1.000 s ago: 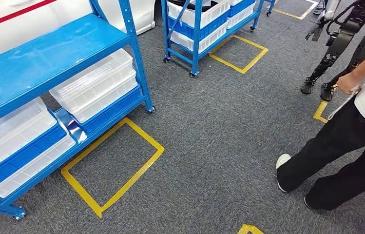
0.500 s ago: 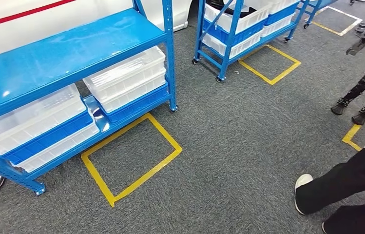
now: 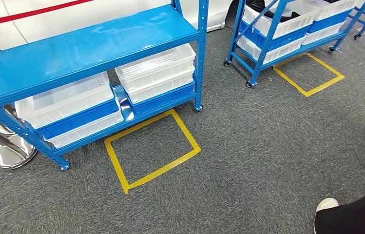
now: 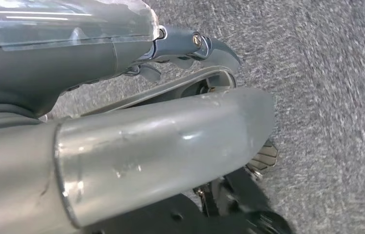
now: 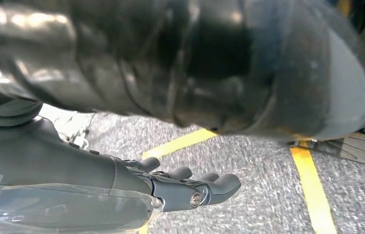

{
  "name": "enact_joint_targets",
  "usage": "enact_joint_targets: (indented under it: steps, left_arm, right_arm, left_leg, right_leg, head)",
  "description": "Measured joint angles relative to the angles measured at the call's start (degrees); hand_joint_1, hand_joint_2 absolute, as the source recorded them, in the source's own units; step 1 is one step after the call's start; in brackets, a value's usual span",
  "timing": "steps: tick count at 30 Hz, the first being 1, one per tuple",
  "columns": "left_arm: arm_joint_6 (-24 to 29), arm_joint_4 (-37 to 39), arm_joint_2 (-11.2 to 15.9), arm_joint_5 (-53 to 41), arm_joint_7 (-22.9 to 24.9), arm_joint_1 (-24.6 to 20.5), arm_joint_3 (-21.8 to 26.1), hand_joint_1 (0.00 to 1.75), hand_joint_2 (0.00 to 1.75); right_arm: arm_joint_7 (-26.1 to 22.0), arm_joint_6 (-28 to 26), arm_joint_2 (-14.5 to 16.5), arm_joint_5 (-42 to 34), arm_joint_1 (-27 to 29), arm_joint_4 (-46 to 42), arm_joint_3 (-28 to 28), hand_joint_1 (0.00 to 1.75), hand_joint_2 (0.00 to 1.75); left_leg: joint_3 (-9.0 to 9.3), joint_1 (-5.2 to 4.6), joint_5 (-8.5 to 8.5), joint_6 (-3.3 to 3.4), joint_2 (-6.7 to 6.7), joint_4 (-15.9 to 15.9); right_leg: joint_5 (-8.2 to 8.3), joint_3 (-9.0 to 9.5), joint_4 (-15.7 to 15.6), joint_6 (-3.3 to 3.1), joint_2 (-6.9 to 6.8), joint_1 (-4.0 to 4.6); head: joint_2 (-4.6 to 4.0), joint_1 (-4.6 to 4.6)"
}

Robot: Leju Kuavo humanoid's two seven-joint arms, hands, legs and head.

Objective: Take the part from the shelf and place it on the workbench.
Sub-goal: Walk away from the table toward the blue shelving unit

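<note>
Blue shelf — white bins, grey carpet, yellow tape square

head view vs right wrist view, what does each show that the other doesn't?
Head view alone: the near blue shelf with white bins on its lower level, a second blue shelf, a yellow floor square, a chrome stand base and a person's white shoe.
Right wrist view alone: the right hand, holding nothing, fingers loosely extended over the floor.
Both: grey carpet with yellow tape lines.
</note>
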Motion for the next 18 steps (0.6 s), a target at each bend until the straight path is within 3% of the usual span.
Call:
enact_joint_targets:
  steps: [2,4,5,7,9,10,11,12,13,14,16,18]
  left_arm:
    - [0.01,0.0,0.01,-0.01,-0.07,-0.14,0.0,0.0,0.0]
    - [0.01,0.0,0.01,-0.02,-0.1,-0.01,0.0,0.0,0.0]
    - [0.01,0.0,-0.03,-0.03,-0.1,0.13,0.0,0.0,0.0]
    - [0.02,0.0,-0.09,-0.06,-0.12,0.24,0.0,0.0,0.0]
    - [0.02,0.0,-0.13,-0.08,-0.15,0.07,-0.01,0.0,0.0]
    - [0.02,0.0,-0.13,-0.09,-0.15,-0.01,-0.01,0.0,0.0]
    - [0.02,0.0,-0.13,-0.1,-0.16,-0.04,-0.02,0.0,0.0]
    - [0.02,0.0,-0.13,-0.11,-0.16,-0.02,-0.02,0.0,0.0]
    - [0.02,0.0,-0.14,-0.14,-0.16,0.0,-0.02,0.0,0.0]
    - [0.02,0.0,-0.15,-0.16,-0.16,0.01,-0.03,0.0,0.0]
    - [0.02,0.0,-0.2,-0.24,-0.16,-0.08,-0.04,0.0,0.0]
    - [0.02,0.0,-0.21,-0.26,-0.21,-0.13,-0.06,0.0,0.0]
  right_arm:
    - [-0.01,0.01,0.03,0.01,-0.04,0.0,-0.01,0.0,0.0]
    - [-0.02,0.01,0.05,0.01,-0.29,0.0,-0.02,0.0,0.0]
    - [-0.03,0.0,0.04,0.02,-0.42,0.0,-0.02,0.0,0.0]
    - [-0.07,0.0,0.02,0.07,-0.49,0.0,-0.03,0.0,0.0]
    - [-0.09,-0.01,-0.04,0.11,-0.34,0.0,-0.04,0.0,0.0]
    - [-0.08,-0.01,-0.09,0.11,-0.28,0.0,-0.05,0.0,0.0]
    - [-0.05,-0.02,-0.15,0.11,-0.23,0.0,-0.06,0.0,0.0]
    - [-0.04,-0.02,-0.21,0.12,-0.18,0.0,-0.07,0.0,0.0]
    - [-0.02,-0.02,-0.24,0.14,-0.16,0.0,-0.07,0.0,0.0]
    - [-0.01,-0.02,-0.28,0.16,-0.11,0.0,-0.07,0.0,0.0]
    - [0.01,-0.02,-0.34,0.26,0.02,0.0,-0.08,0.0,0.0]
    - [0.01,-0.02,-0.37,0.33,-0.02,0.0,-0.1,0.0,0.0]
  left_leg:
    - [2.21,-0.5,1.05,0.73,1.33,-4.51]
    - [2.19,-0.64,1.13,1.17,0.59,-5.07]
    - [2.4,-0.5,1.41,1.38,0.06,-5.45]
    - [2.8,-0.02,2.13,1.99,-0.94,-6.3]
    - [2.72,0.2,2.5,2.34,-2.01,-6.51]
    - [2.58,0.19,2.54,2.38,-2.65,-6.44]
    - [2.52,0.2,2.53,2.37,-3.38,-6.34]
    - [2.52,0.23,2.48,2.3,-4.17,-6.19]
    - [2.54,0.29,2.38,2.15,-5.01,-5.98]
    - [2.55,0.36,2.21,1.91,-5.87,-5.68]
    - [2.21,0.33,1.77,1.18,-7.34,-4.84]
    - [1.58,0.33,1.6,0.34,-8.42,-4.37]
  right_leg:
    - [-0.23,0.25,0.02,0.52,-1.04,0.13]
    - [-0.3,0.56,-0.13,1.13,-1.93,0.11]
    - [-0.48,0.74,0.01,1.46,-1.55,0.04]
    - [-2.43,-0.16,2.55,2.03,1.3,-0.13]
    - [-6.32,-3.48,9.41,2.39,4.35,-0.46]
    - [-7.9,-5.41,13.21,2.55,4.83,-0.57]
    - [-8.38,-6.73,15.67,2.7,4.95,-0.69]
    - [-7.68,-7.17,16.21,2.84,5.0,-0.81]
    - [-5.83,-6.5,14.4,2.95,5.16,-0.97]
    - [-3.3,-4.92,10.67,3.03,5.78,-1.19]
    - [-0.12,-1.98,3.62,2.98,8.24,-1.56]
    - [0.18,-1.23,1.42,2.54,9.36,-1.49]
  head:
    - [0.0,0.01]
    - [0.0,0.01]
    - [0.0,0.01]
    - [0.0,0.05]
    - [0.0,0.09]
    - [0.0,0.08]
    - [0.0,0.08]
    - [0.01,0.09]
    - [0.01,0.09]
    - [0.01,0.09]
    - [0.01,0.08]
    - [0.01,0.07]
